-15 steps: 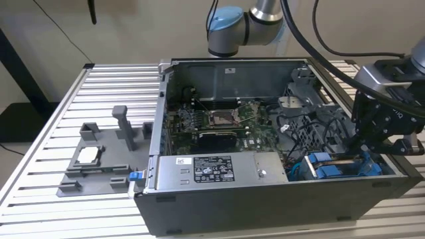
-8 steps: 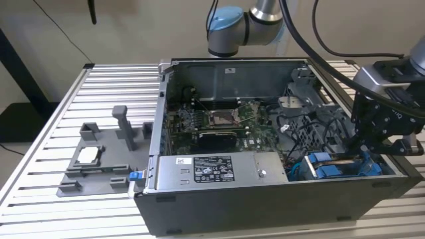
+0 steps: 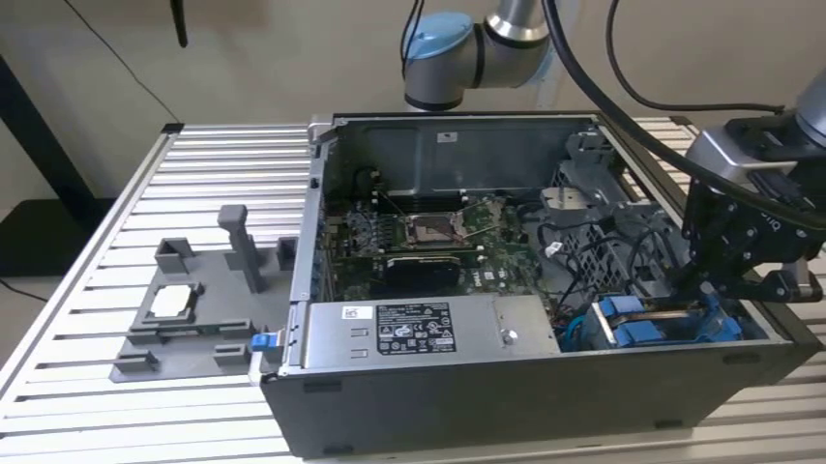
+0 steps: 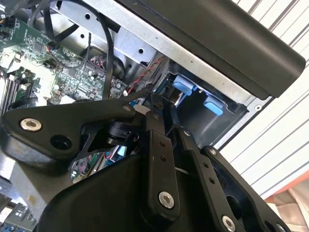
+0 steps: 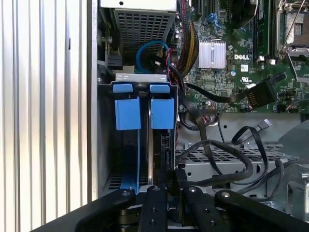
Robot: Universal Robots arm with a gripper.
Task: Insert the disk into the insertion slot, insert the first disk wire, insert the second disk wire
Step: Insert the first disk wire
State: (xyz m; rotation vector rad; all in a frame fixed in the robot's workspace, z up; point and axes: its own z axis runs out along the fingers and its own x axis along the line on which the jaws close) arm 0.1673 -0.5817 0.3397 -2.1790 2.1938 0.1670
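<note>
disk point(image 5: 162, 147) mostly hidden deep in insertion slot point(image 5: 107, 145), arm point(image 3: 465, 48) cut off by exterior view's top edge

A plain tan wall point(image 3: 258, 58) stands at the back. The light is soft and even, and it makes no hard shadows. The worktop point(image 3: 207, 164) is made of long silver metal slats lying side by side, with thin dark gaps between them (a bit like a fence laid flat). In the first wrist view the slats point(image 5: 43, 116) look pale and shiny. At the exterior view's left a black post point(image 3: 45, 135) slants across the wall. Low down beside it is the floor point(image 3: 15, 324), dull and grey-brown, with a dark flat patch point(image 3: 39, 237) near the post's foot.
</note>
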